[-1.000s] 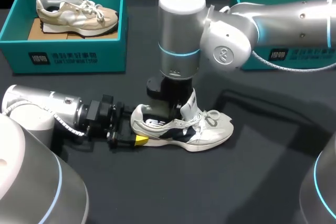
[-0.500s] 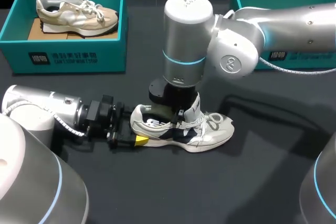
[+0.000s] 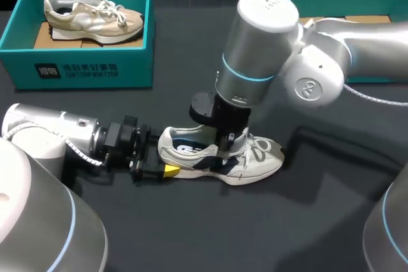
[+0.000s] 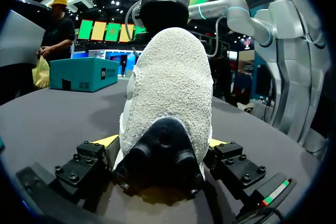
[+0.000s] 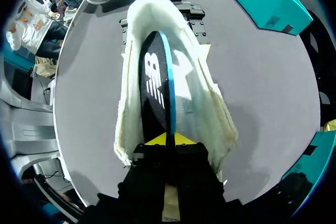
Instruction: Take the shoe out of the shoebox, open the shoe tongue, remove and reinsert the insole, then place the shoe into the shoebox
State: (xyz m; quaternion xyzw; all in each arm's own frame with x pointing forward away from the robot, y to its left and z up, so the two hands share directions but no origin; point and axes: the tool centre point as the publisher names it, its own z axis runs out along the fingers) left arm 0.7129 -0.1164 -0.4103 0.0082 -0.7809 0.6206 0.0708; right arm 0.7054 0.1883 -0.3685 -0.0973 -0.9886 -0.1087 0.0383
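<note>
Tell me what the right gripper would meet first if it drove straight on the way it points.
The insole pinched in the right gripper runs ahead of it; pushed on, it would likely press into the inside of the shoe, near the front of its opening. Depth is unclear.

I'm looking at a dark grey, matte table that fills the head view from edge to edge. Soft shadows lie across its middle. The wrist views show its edge curving round.
</note>
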